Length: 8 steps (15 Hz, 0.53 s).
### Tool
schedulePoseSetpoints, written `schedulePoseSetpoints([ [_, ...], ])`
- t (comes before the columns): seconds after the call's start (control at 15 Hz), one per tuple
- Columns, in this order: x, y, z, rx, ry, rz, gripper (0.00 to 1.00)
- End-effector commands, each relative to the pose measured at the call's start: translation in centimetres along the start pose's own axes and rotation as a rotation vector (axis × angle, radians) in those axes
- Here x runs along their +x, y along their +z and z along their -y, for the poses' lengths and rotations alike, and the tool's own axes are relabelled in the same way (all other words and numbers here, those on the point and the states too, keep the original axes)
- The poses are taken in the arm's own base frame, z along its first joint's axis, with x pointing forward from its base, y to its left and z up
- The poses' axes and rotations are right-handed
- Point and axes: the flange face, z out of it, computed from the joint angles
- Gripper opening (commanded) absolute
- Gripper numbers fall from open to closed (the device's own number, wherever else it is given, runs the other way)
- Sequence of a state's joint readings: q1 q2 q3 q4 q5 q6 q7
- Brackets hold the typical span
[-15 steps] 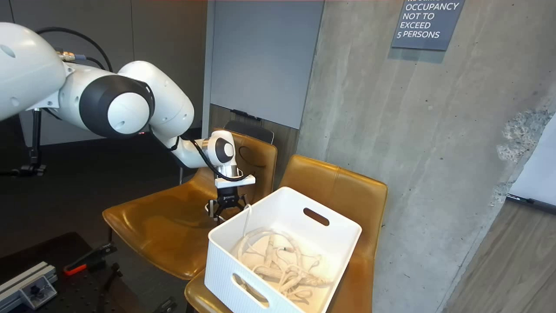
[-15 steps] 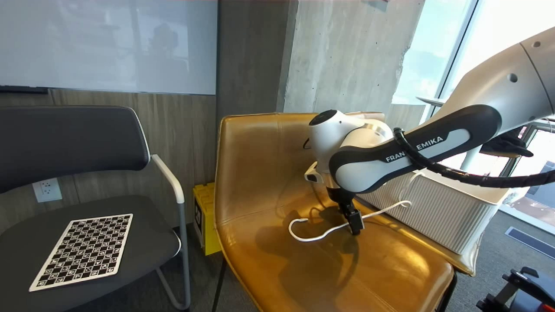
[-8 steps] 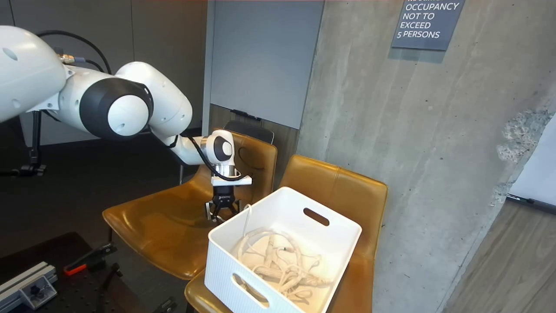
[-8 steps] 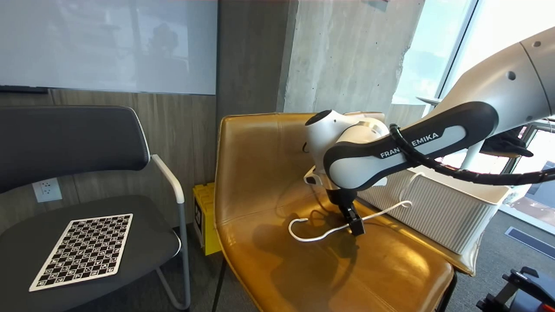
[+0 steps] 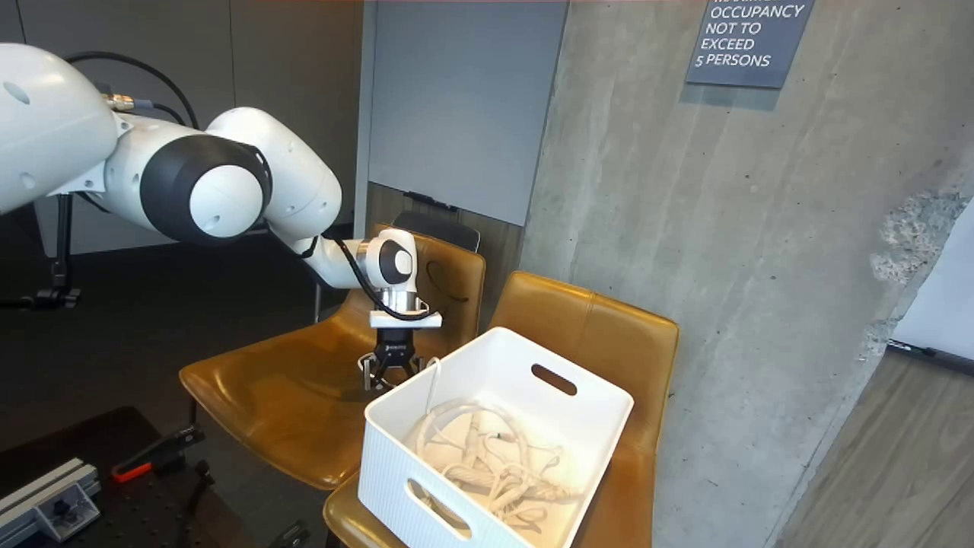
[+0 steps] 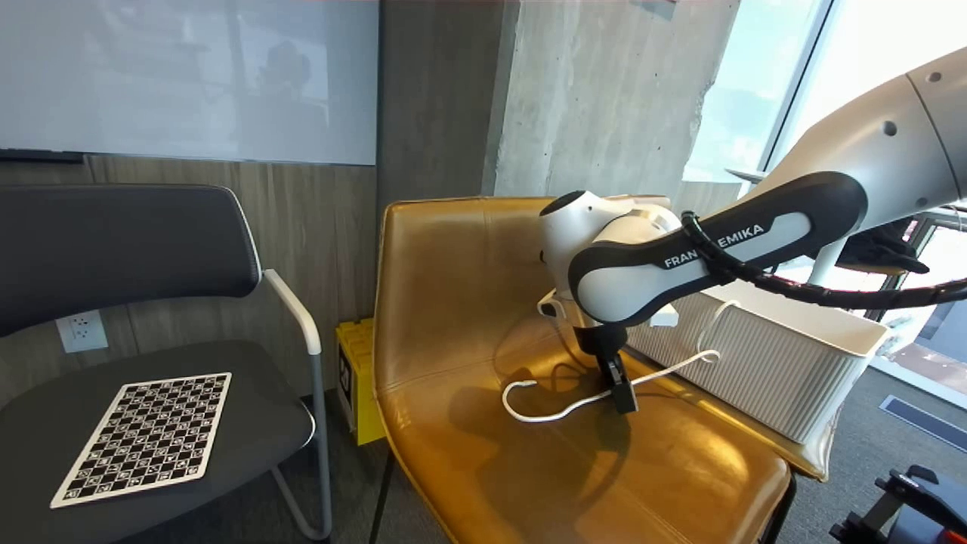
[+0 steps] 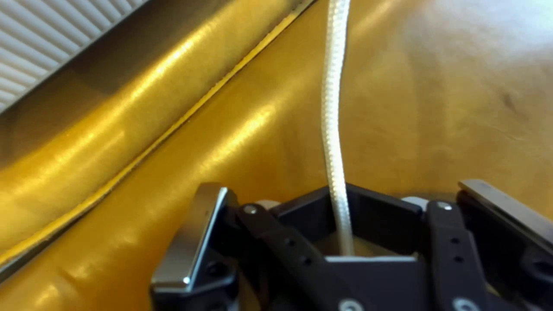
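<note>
Tan chair-seat worktop (image 6: 680, 468), gripper (image 7: 341, 203) shut on a white rope (image 7: 332, 95), ribbed bin (image 7: 47, 39) at 10 o'clock in wrist view.

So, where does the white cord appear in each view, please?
In an exterior view: the cord curves across the tan seat, below and right of center.
In an exterior view: part of the cord hooks over the rim of the white box, below and left of center.
In the wrist view: the cord runs from the top edge, right of middle, to the gripper.
Shared landmark: the white box.
</note>
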State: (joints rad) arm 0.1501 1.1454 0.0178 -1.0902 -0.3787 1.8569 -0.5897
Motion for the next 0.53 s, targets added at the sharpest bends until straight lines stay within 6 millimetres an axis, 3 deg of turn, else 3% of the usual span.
schedulePoseSetpoints([
  [0.0, -4.6, -6.1, -0.5, 0.020, 0.157, -0.030, 0.00],
  [0.2, -8.0, -11.1, -1.5, 0.000, 0.284, -0.077, 0.00],
  [0.47, -15.0, -18.2, -2.6, -0.037, 0.432, -0.121, 0.00],
])
